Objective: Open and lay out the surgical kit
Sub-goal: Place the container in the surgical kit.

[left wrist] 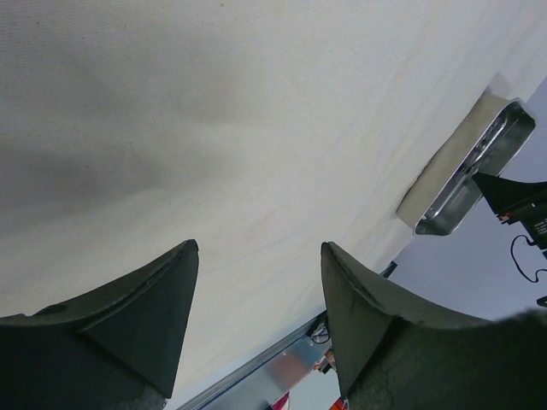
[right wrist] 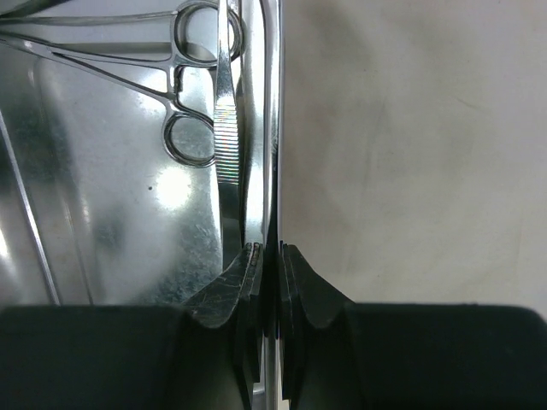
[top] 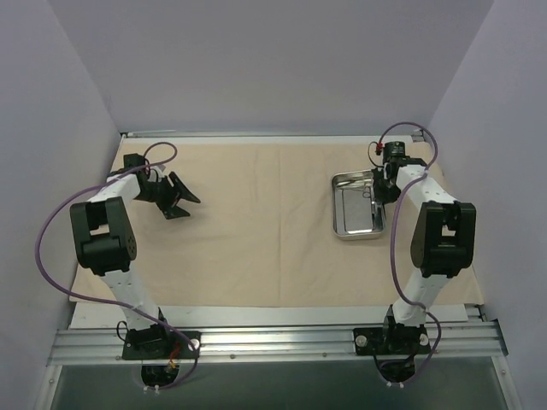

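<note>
The tray [top: 355, 213] is sitting at the far right of the spread cloth [top: 256, 222], with the instruments [right wrist: 178, 81] lying inside, apparently against its wall. The right gripper [right wrist: 272, 252] is clamping the tray's thin rim. Lifting on so narrow a pinch is risking a slip, tipping the instruments out. The left gripper [left wrist: 259, 245] is hovering spread, empty.

A robotics lab test cell: plain pale walls [top: 273, 60] close in the table [top: 282, 315] at nine, twelve and three o'clock, and an aluminium rail [top: 273, 344] at six o'clock carries the left arm [top: 107, 243] and right arm [top: 440, 239], both trailing purple cables [top: 393, 252].
</note>
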Controlling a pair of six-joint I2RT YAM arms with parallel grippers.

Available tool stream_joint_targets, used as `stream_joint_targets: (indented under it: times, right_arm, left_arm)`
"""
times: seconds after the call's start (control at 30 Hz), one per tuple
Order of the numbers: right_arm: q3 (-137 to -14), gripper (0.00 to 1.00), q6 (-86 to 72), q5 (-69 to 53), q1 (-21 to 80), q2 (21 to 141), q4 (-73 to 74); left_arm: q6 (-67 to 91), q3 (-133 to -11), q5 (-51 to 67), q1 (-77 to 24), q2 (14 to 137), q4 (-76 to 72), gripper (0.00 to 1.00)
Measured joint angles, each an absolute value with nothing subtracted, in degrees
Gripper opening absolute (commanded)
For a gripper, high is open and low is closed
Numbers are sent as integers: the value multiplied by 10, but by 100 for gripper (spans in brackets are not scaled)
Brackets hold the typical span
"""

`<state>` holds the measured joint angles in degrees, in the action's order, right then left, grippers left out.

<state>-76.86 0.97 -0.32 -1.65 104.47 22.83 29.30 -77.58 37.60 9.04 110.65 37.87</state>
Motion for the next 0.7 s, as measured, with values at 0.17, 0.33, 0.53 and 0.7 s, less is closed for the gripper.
stream_joint_targets:
  times: [0.17,0.33,0.53,0.7]
  right_arm:
    - [-732,0,39,-23,-54,1045,215]
    - [-731,26,46,-25,-85,1046,208]
    - [-775,44,26,-24,-93,1071,234]
    - [-827,44,-28,-9,-81,1072,252]
  left_arm:
    - [293,-776,384,91,1132,377,68]
    - [293,-776,394,91,1149,376,68]
    - [293,-776,403,91,1158,373,68]
    - [293,-776,406,91,1160,373,68]
